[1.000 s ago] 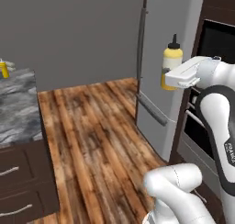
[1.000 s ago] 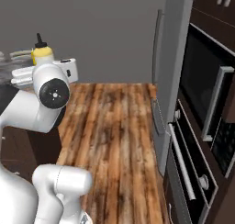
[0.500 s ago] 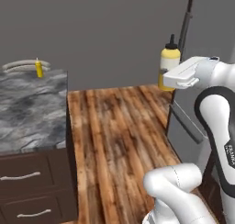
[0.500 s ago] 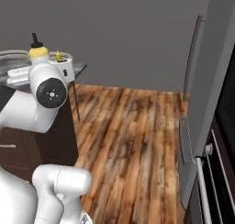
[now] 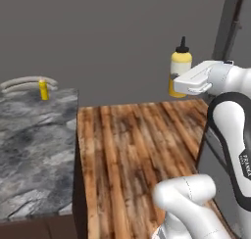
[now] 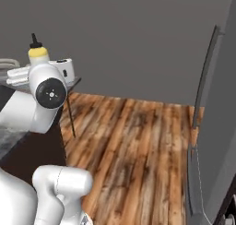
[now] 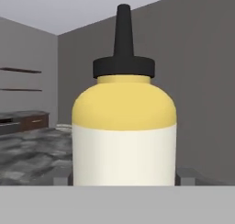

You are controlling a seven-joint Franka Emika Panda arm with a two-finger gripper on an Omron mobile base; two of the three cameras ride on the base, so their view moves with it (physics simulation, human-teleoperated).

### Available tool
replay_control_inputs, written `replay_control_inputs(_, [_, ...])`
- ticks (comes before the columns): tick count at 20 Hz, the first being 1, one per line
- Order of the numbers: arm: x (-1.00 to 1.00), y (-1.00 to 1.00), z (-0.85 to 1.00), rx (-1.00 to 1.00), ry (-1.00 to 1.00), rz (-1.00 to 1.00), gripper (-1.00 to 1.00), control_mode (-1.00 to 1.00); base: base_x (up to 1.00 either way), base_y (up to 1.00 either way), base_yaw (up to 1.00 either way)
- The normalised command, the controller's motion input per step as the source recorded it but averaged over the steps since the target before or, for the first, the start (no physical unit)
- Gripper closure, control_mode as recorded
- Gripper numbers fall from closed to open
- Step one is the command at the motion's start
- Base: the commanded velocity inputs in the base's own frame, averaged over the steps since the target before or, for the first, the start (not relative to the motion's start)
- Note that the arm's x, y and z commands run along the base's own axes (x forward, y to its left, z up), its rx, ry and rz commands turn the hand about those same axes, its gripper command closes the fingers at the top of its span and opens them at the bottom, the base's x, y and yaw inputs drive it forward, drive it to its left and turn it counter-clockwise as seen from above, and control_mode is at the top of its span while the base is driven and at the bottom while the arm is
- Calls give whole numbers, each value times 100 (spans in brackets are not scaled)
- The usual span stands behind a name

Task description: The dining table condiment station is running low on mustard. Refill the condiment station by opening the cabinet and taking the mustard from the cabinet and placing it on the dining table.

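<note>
The lower part of the mustard [image 5: 180, 66] is hidden behind the white hand in the left base view, and in the right base view only its cap and yellow shoulder [image 6: 38, 51] rise above the arm. In the hand view its base [image 7: 124, 140] is cut off. The dining table [image 5: 34, 150] runs off the left edge, and the small yellow bottle [image 5: 43, 90] on it stands in plain view near the back edge.
</note>
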Motion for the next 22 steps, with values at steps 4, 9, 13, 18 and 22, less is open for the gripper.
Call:
replay_control_inputs(4, [0,0,0,0,0,0,100,100,100,0,20])
replay_control_inputs(9, [0,0,0,0,0,0,100,100,100,0,30])
replay_control_inputs(13, [0,0,0,0,0,0,100,100,100,-11,38])
replay_control_inputs(18, [0,0,0,0,0,0,100,100,93,-4,43])
replay_control_inputs(22, [0,0,0,0,0,0,100,100,74,-17,50])
